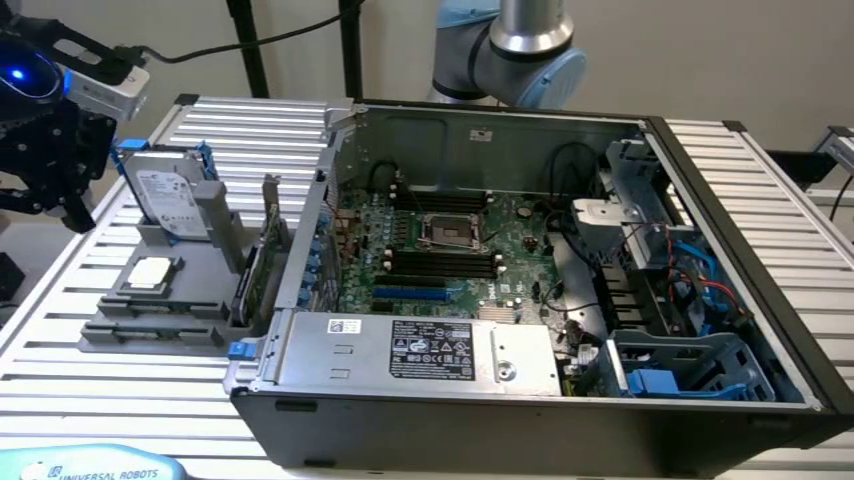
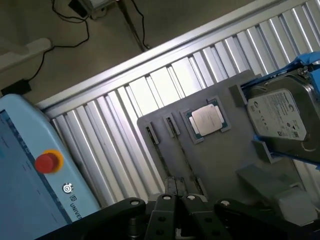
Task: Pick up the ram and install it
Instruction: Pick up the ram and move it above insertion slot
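The hand (image 2: 177, 199) is closed, its fingers pressed together with nothing between them. It hangs over the slatted surface (image 1: 80, 400) near the grey holder (image 1: 147, 335), to the exterior view's left of the open case (image 1: 534, 420). The ram (image 1: 248, 285) appears to stand on edge in a holder slot in front of the chip, well apart from the hand. A hard drive (image 2: 277, 112) and a chip (image 2: 207, 120) also sit in the holder.

i'm looking into a robotics lab bench: a slatted aluminium table (image 1: 747, 170) carries an opened computer case (image 1: 534, 430) with its motherboard (image 1: 454, 235) bare, a grey parts fixture (image 1: 154, 330) beside it, a universal robots arm (image 1: 514, 50) behind, a blue teach pendant (image 2: 30, 175) with a red stop button (image 2: 46, 162), and cables (image 2: 75, 25) trailing on the floor.
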Robot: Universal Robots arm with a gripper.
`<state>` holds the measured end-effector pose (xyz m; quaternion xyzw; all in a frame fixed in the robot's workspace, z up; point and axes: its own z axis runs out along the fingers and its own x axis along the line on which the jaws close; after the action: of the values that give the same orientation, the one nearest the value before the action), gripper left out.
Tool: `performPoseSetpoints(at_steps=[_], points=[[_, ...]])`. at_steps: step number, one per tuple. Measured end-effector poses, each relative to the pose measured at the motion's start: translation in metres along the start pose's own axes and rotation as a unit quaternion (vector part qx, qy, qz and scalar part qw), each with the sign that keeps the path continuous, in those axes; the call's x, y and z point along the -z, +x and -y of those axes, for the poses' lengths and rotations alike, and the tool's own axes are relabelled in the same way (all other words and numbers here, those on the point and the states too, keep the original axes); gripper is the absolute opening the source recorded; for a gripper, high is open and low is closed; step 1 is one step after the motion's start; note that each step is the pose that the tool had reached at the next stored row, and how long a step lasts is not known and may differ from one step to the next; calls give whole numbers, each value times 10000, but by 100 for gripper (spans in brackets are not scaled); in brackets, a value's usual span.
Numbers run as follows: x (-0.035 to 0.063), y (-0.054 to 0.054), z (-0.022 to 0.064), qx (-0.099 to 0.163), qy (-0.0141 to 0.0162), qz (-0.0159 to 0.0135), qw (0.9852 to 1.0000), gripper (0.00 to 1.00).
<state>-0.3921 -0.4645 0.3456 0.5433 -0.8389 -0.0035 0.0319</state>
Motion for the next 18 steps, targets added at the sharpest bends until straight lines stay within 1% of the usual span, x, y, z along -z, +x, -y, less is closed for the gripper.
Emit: performPoseSetpoints(at_steps=[4, 8, 13, 18], points=[[-10, -1, 0, 213, 43, 46, 9998, 11], [-20, -1, 1, 418, 85, 94, 9990, 11], [-40, -2, 2, 670, 128, 153, 9976, 11], [-66, -4, 2, 923, 161, 201, 9954, 11]])
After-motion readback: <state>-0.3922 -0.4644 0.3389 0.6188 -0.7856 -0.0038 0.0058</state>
